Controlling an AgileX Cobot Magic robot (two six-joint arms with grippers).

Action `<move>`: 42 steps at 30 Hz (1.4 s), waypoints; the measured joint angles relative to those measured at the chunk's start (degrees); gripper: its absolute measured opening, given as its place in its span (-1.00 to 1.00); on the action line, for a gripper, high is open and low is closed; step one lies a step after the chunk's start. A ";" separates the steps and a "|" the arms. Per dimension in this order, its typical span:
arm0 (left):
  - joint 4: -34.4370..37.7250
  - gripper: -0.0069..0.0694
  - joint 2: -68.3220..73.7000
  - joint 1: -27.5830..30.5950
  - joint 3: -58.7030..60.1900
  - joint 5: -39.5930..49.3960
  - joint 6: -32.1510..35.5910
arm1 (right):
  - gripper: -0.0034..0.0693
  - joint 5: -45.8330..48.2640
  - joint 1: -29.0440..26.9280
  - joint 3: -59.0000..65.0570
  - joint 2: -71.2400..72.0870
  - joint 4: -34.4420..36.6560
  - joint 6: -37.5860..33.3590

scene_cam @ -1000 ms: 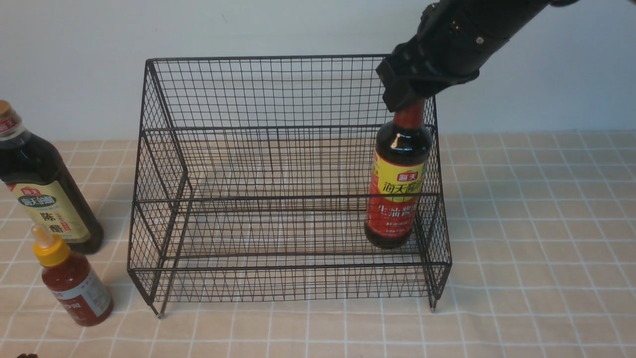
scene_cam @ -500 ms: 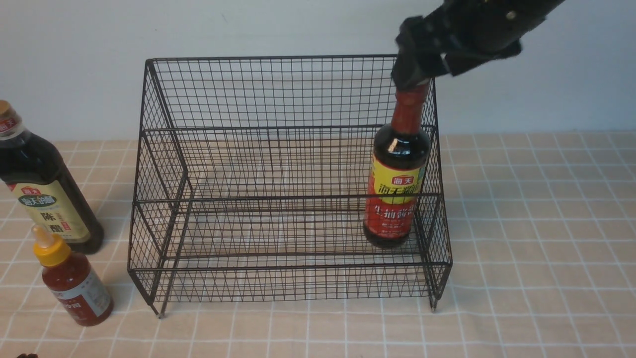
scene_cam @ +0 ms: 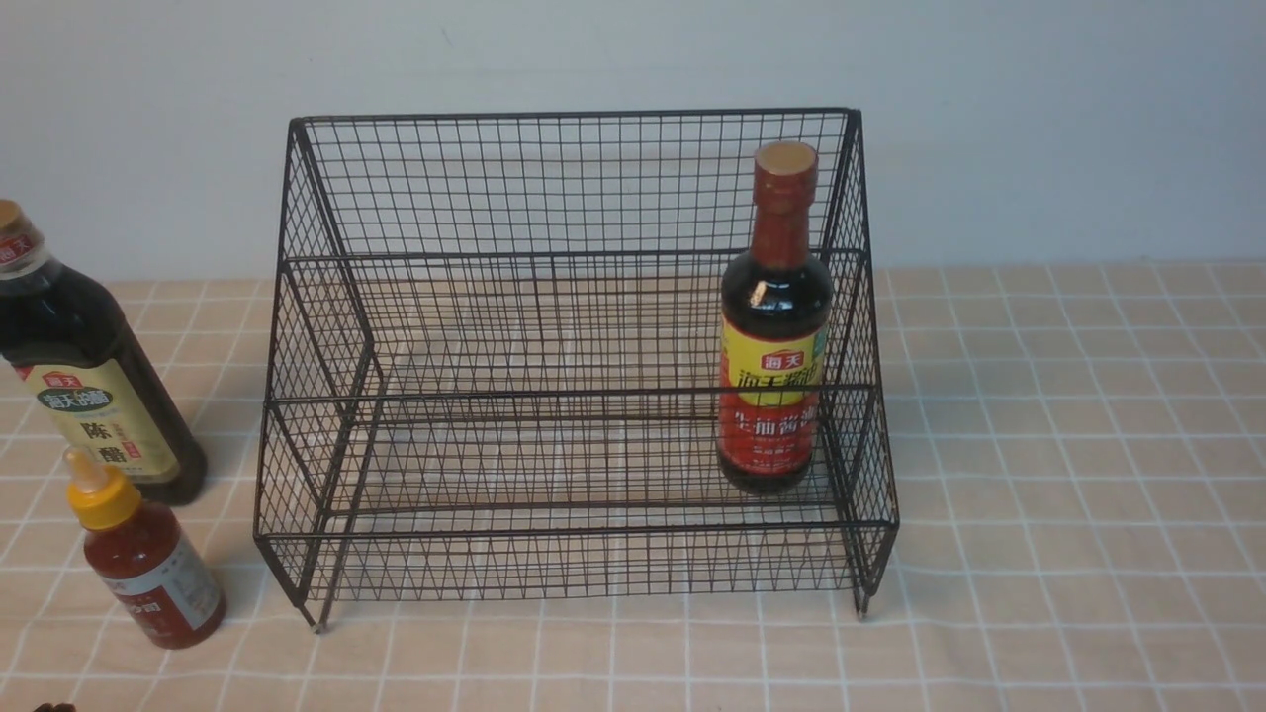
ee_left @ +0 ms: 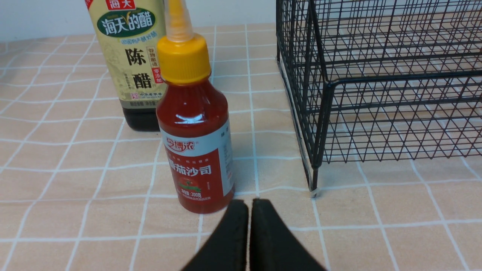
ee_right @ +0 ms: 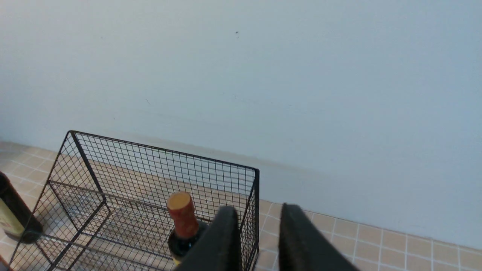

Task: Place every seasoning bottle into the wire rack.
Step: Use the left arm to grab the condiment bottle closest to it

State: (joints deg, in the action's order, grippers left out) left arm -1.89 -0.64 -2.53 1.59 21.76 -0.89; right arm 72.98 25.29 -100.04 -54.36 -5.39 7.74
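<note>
The tall dark bottle with the red neck (scene_cam: pixel 776 326) stands upright on the lower tier at the right end of the black wire rack (scene_cam: pixel 574 114), free of any grip. To the left of the rack, on the cloth, are the larger dark bottle with the cream label (scene_cam: pixel 84 386) and, in front of it, the small red sauce bottle with the yellow cap (scene_cam: pixel 148 559). My left gripper (ee_left: pixel 248 203) is shut and empty, low over the cloth just short of the small red bottle (ee_left: pixel 196 139). My right gripper (ee_right: pixel 259 210) is open and empty, high up and drawn back in front of the rack.
A checked beige cloth (scene_cam: pixel 1068 475) covers the table, and a pale wall (scene_cam: pixel 1039 129) rises just behind the rack. The rack's front left foot (ee_left: pixel 313 190) stands close to my left gripper. Only a tip of the left arm shows in the front view.
My right gripper came off the tall bottle's neck and rose up and out of the front view. The bottle settled upright, slightly to the left. The left arm stayed still.
</note>
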 joint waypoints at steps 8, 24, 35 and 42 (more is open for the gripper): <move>0.00 -0.84 0.00 0.00 0.00 0.00 0.00 | -0.94 -21.24 0.00 36.27 33.37 -0.92 3.50; 0.00 -0.84 -0.05 0.00 0.00 0.00 0.00 | -0.94 -45.39 0.00 73.94 55.45 4.06 10.91; 0.00 -0.84 -0.05 0.00 0.00 0.00 0.00 | -0.94 -47.93 -1.43 81.48 55.45 4.31 0.43; 0.00 -0.84 -0.05 0.00 0.00 0.00 0.00 | -0.94 -48.77 -13.73 91.46 55.45 2.78 -0.87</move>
State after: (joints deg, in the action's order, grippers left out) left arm -1.89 -0.69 -2.53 1.59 21.76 -0.89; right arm 24.21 11.55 -8.59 1.09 -2.62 6.87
